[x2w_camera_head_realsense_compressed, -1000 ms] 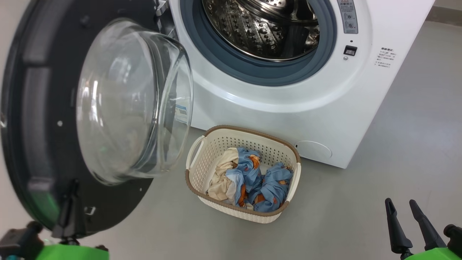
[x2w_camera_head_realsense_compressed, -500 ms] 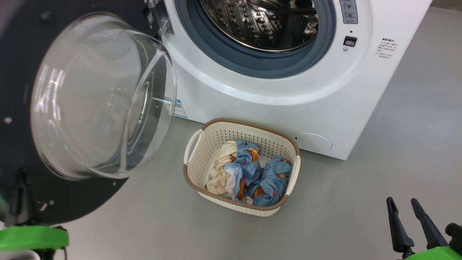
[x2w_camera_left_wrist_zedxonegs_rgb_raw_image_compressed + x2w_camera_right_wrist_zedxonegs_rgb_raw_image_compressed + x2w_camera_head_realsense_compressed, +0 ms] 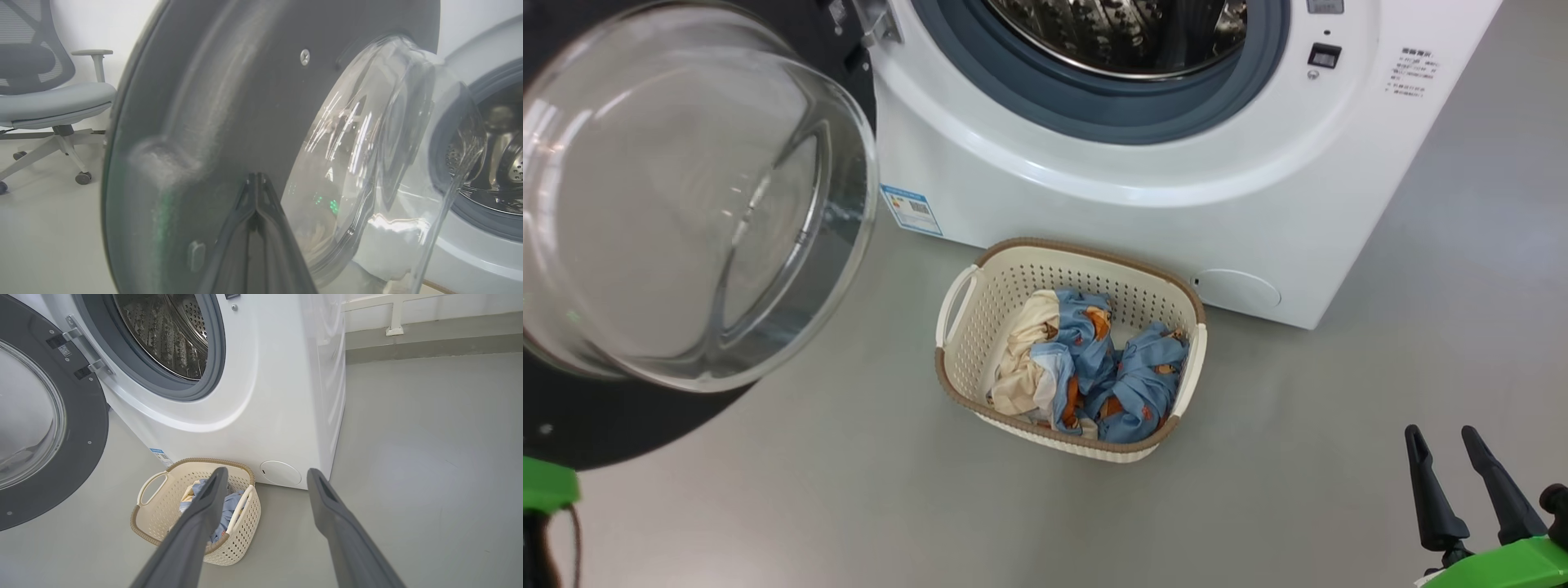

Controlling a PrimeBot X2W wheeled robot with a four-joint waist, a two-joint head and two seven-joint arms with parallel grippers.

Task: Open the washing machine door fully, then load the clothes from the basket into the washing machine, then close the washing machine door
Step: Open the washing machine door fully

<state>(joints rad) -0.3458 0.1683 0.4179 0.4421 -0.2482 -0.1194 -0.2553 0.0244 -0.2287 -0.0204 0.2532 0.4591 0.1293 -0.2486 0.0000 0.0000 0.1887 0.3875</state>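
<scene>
The washing machine (image 3: pixel 1094 204) stands with its steel drum (image 3: pixel 1127 33) exposed. The washing machine door (image 3: pixel 686 204), black-rimmed with a clear glass bowl, is swung far out to the left. In the left wrist view my left gripper (image 3: pixel 256 177) is shut, its tips pressed against the door's (image 3: pixel 204 102) dark inner face. The basket (image 3: pixel 988 327) sits on the floor before the machine, holding light-blue and cream clothes (image 3: pixel 1094 367). My right gripper (image 3: pixel 1445 445) is open and empty at the lower right, well apart from the basket (image 3: pixel 155 510).
The floor is grey and smooth. A grey office chair (image 3: pixel 49 94) stands beyond the door's outer edge. A blue label sticker (image 3: pixel 911 210) is on the machine's lower front. A white wall rail (image 3: pixel 392 318) runs behind the machine's right side.
The door has swung further open to the left, and my left arm has gone with it to the picture's left edge. The head camera has shifted a little. The right gripper has stayed put.
</scene>
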